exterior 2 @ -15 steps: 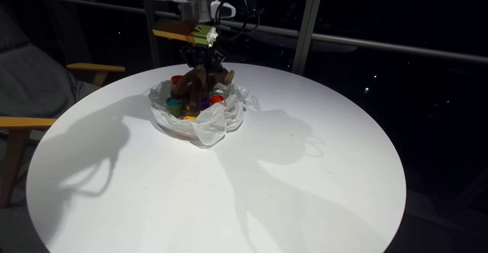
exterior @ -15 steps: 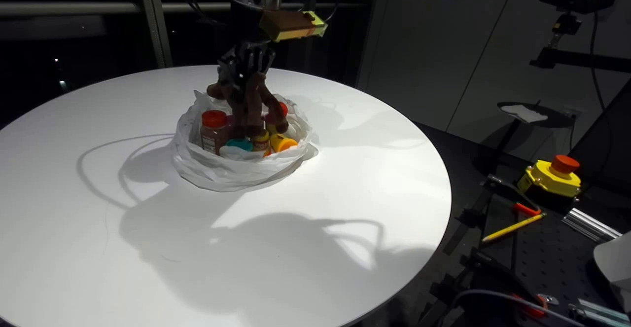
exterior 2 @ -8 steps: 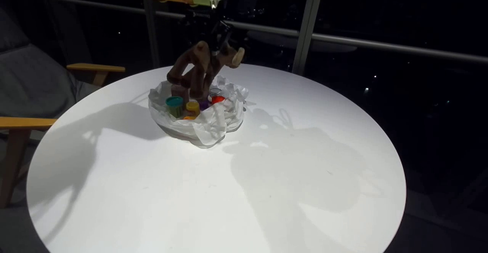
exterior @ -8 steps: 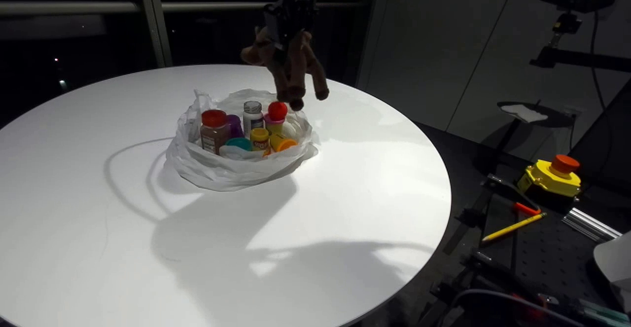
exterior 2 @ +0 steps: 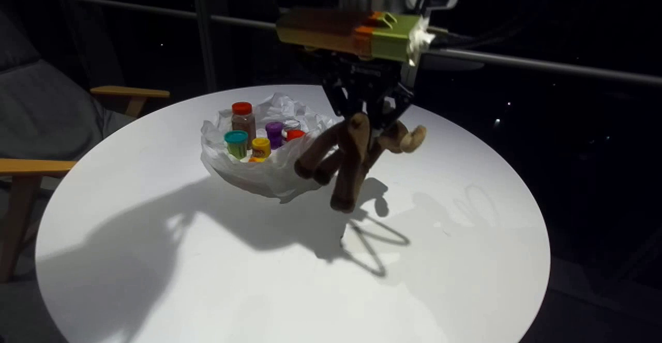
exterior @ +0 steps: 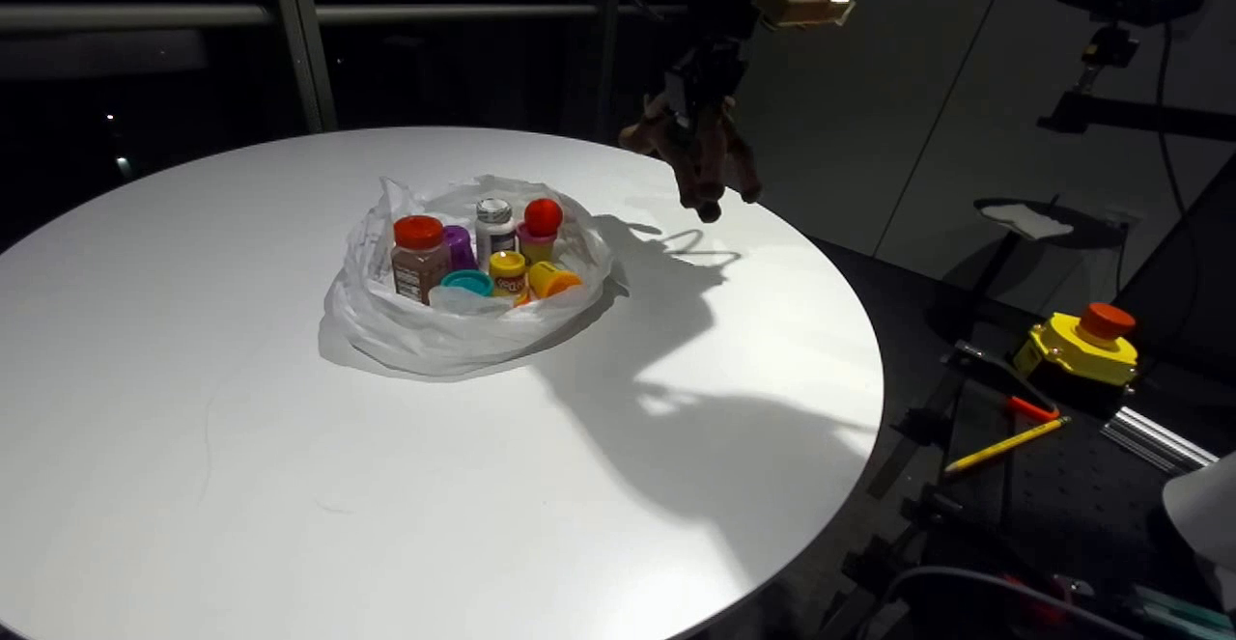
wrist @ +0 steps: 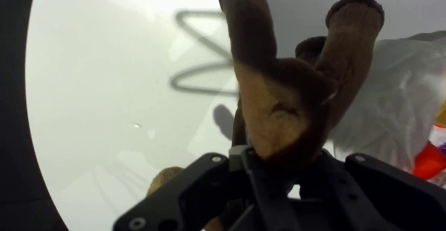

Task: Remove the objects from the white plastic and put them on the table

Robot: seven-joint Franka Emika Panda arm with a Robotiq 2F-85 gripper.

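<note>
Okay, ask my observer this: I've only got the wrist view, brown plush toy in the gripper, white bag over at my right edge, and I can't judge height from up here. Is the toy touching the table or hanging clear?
Observer: Hanging clear. In both exterior views, the brown plush toy is held up above the white table, not resting on it.
Operator: Thanks. I only catch slivers of colour in the white bag. What am I missing on the side away from the toy?
Observer: A red-lidded jar stands upright there; both exterior views show it.
Operator: Got it. I'll probably set the toy down first, then try for that jar.
</note>
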